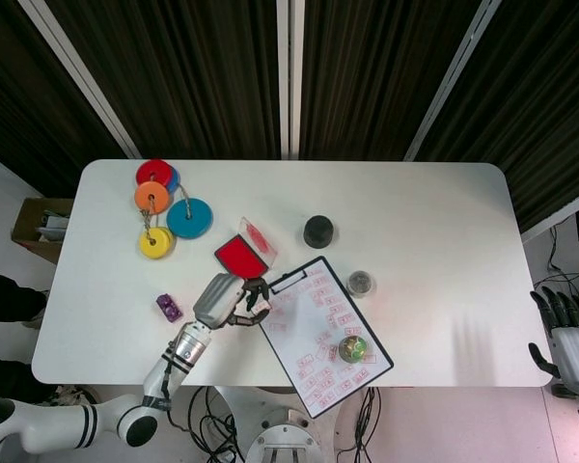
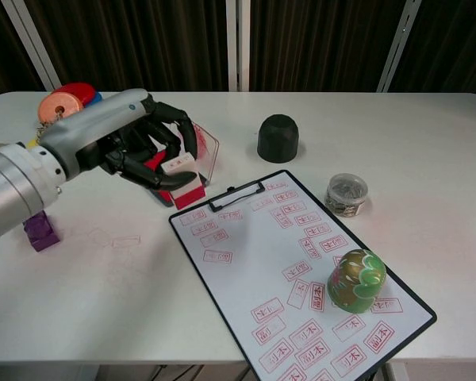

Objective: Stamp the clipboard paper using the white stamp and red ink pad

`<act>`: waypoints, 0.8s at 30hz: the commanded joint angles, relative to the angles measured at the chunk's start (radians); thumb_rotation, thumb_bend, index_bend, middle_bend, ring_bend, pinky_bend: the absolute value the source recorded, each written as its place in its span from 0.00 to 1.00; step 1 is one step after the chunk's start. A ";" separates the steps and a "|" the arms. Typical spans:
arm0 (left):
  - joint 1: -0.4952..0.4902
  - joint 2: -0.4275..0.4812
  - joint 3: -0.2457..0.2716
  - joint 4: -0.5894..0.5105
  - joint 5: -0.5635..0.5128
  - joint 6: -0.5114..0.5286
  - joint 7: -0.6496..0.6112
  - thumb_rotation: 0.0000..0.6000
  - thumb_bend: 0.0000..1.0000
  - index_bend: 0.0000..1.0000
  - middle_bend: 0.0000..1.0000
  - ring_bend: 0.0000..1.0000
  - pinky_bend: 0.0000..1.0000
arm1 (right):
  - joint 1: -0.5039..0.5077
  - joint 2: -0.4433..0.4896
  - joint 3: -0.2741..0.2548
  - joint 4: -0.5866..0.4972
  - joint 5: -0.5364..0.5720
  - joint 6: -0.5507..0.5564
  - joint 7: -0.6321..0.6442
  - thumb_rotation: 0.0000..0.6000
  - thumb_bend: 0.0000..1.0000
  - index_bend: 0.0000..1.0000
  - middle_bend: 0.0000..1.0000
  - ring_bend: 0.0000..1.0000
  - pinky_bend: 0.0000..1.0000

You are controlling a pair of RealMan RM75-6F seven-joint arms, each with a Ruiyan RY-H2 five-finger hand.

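My left hand grips the white stamp, whose red face points downward. The stamp hovers at the top-left corner of the clipboard, just beside the clip. The paper carries several red stamp marks. In the head view the open red ink pad lies just behind the hand with its clear lid raised. In the chest view the hand hides most of the pad, and only the lid and bits of the red ink and black tray edge show. My right hand hangs off the table's right edge, fingers apart and holding nothing.
A green-gold ornament stands on the clipboard's lower right. A small jar and a black cap sit to the right of and behind the clipboard. A purple block lies at the left, and coloured discs at the back left.
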 commanded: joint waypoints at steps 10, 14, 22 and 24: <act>-0.091 -0.156 -0.028 0.143 -0.012 -0.115 0.047 1.00 0.48 0.69 0.74 1.00 1.00 | -0.009 0.010 -0.003 0.028 0.007 -0.001 0.049 1.00 0.27 0.00 0.00 0.00 0.00; -0.123 -0.190 -0.056 0.185 -0.028 -0.147 0.058 1.00 0.48 0.69 0.74 1.00 1.00 | -0.010 0.015 -0.002 0.028 0.010 -0.001 0.054 1.00 0.27 0.00 0.00 0.00 0.00; -0.185 -0.239 -0.098 0.292 -0.051 -0.199 0.074 1.00 0.48 0.69 0.74 1.00 1.00 | -0.016 0.021 0.001 0.029 0.016 0.004 0.059 1.00 0.27 0.00 0.00 0.00 0.00; -0.192 -0.241 -0.103 0.313 -0.058 -0.210 0.064 1.00 0.48 0.69 0.74 1.00 1.00 | -0.017 0.021 0.002 0.031 0.020 0.003 0.059 1.00 0.27 0.00 0.00 0.00 0.00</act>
